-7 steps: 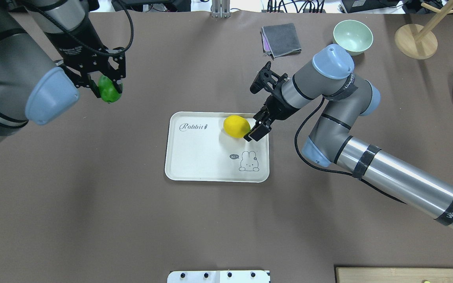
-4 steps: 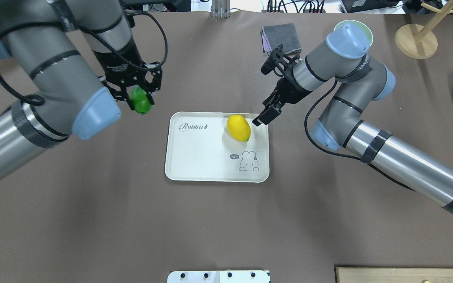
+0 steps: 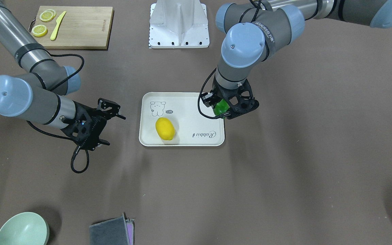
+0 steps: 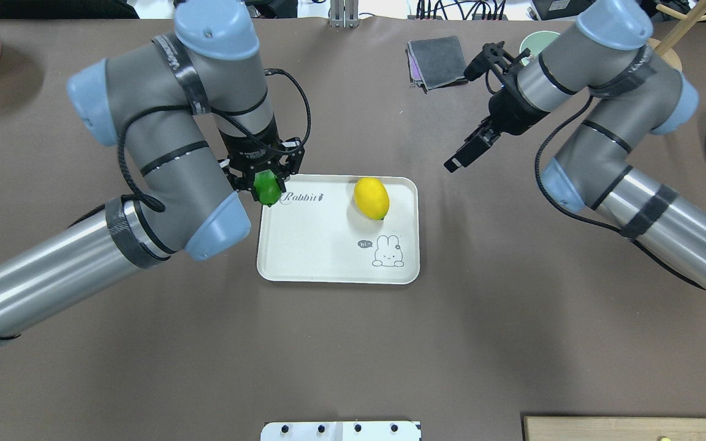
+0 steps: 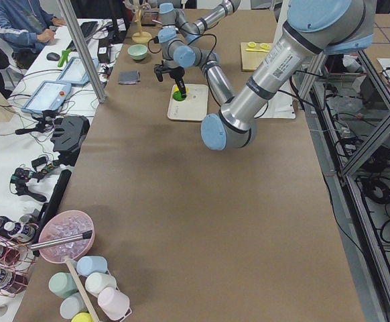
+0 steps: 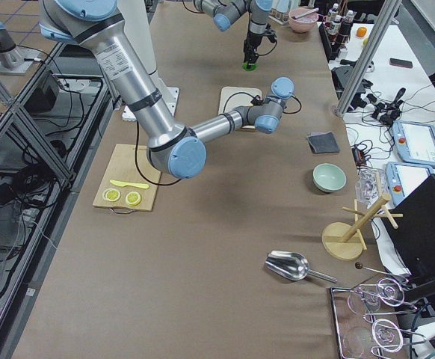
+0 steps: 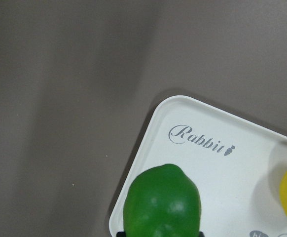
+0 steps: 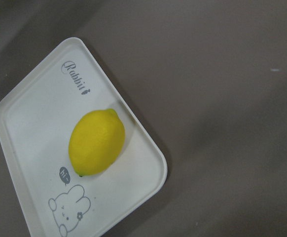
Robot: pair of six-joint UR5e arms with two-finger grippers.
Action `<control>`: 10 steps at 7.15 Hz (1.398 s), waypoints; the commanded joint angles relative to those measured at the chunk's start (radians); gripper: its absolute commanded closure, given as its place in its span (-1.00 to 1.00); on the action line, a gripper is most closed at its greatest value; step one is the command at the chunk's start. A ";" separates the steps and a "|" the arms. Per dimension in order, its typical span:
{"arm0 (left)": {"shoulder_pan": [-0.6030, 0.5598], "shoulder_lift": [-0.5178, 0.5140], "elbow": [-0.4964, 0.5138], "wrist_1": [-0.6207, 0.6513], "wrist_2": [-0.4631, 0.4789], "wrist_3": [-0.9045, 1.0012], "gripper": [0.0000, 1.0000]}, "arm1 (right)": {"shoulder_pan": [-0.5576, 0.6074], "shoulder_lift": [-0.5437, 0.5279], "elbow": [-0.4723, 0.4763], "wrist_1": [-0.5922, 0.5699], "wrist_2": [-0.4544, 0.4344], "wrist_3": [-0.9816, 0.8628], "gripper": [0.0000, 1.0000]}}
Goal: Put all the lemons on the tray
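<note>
one yellow lemon [image 4: 371, 198] lies crosswise on the tray [image 4: 304, 245]; left jaws grip green lemon [image 4: 267, 188], right jaws wide.

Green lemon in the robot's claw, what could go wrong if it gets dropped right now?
The green lemon, held by the left gripper, hangs right over a corner rim of the tray, not its middle. Dropped here, it might hit the rim and roll off onto the table. It is also round, so even landing inside it could roll and bump the yellow lemon.
</note>
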 commanded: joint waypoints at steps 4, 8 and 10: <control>0.096 0.005 0.126 -0.186 0.099 -0.115 0.56 | 0.050 -0.328 0.381 -0.301 -0.046 -0.002 -0.98; 0.119 0.007 0.129 -0.193 0.127 -0.130 -0.96 | 0.244 -0.402 0.307 -0.365 -0.066 0.008 -0.98; 0.113 0.014 0.114 -0.210 0.121 -0.124 -0.96 | 0.378 -0.394 0.286 -0.532 -0.066 -0.005 -0.98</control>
